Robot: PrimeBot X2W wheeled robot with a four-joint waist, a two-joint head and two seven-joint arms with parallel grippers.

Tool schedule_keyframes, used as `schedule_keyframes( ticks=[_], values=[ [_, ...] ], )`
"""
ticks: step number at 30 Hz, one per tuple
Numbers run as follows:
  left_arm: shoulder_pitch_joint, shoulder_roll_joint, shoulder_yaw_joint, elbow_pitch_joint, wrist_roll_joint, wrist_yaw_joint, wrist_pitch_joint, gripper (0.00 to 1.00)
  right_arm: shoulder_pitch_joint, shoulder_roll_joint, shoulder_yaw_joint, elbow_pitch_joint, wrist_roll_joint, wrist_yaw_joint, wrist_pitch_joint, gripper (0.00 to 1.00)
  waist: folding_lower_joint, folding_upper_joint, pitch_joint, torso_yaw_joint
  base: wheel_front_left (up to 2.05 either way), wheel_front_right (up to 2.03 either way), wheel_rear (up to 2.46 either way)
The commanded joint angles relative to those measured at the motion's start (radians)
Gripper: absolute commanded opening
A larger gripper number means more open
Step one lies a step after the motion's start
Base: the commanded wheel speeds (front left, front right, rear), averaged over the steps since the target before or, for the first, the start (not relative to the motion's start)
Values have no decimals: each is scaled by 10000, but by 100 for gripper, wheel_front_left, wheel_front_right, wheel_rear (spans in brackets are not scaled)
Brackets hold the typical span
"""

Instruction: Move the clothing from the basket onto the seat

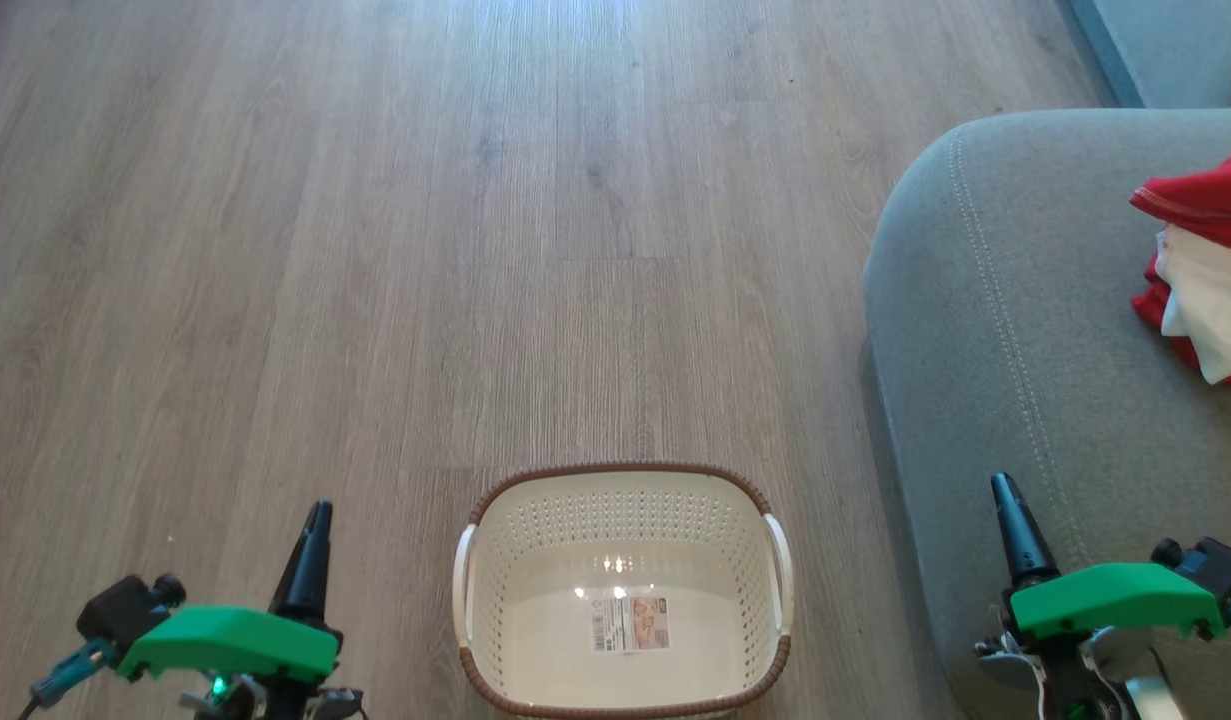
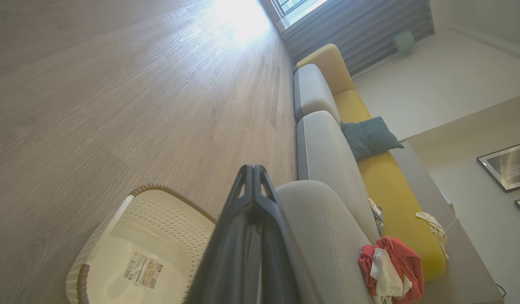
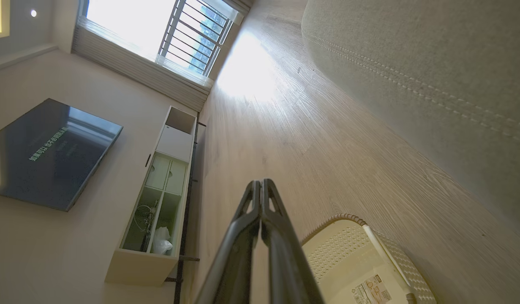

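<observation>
Two claws are in sight, both with their long dark fingers pressed together and pinching nothing: the left claw [image 1: 318,518] and the right claw [image 1: 1005,492]. The wrist views confirm it, the left claw's [image 2: 252,169] and the right claw's [image 3: 261,184] fingers meeting at the tips.

One cream-white perforated plastic laundry basket with a brown woven-look rim [image 1: 625,467] stands on the grey-brown wood-plank floor [image 1: 475,250], between the two claws and a little nearer the left one. Its bare bottom shows one printed paper label [image 1: 630,622].

One heap of bright red and white soft clothing [image 1: 1200,205] lies on the large grey fabric seat cushion with pale stitched seams [image 1: 1015,320]. It is ahead of the right claw and off to its right, well apart from it, and far to the right of the left claw. The right claw shows against the seat's near edge.

The heap is cut off by the head view's right edge. The left wrist view shows the whole bundle [image 2: 390,266] on the seat [image 2: 323,228], but how many garments it holds cannot be told. In that view the left claw's fingers cover part of the basket [image 2: 158,219]. In the right wrist view the basket [image 3: 344,249] is cut by the bottom edge.
</observation>
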Motion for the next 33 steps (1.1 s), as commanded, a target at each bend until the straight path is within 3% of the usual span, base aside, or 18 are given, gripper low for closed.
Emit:
schedule_keyframes(
  ticks=[1,33],
  values=[
    [-625,14,306,-337,-339,-81,65,0,-562,31,11,-405,329,1,140,0,-1,0,1,-9,0,0,0],
    [-895,13,915,-370,-3717,-282,979,0,-692,83,-523,-801,3371,0,1055,0,-1,0,21,-163,0,0,0]
  ],
)
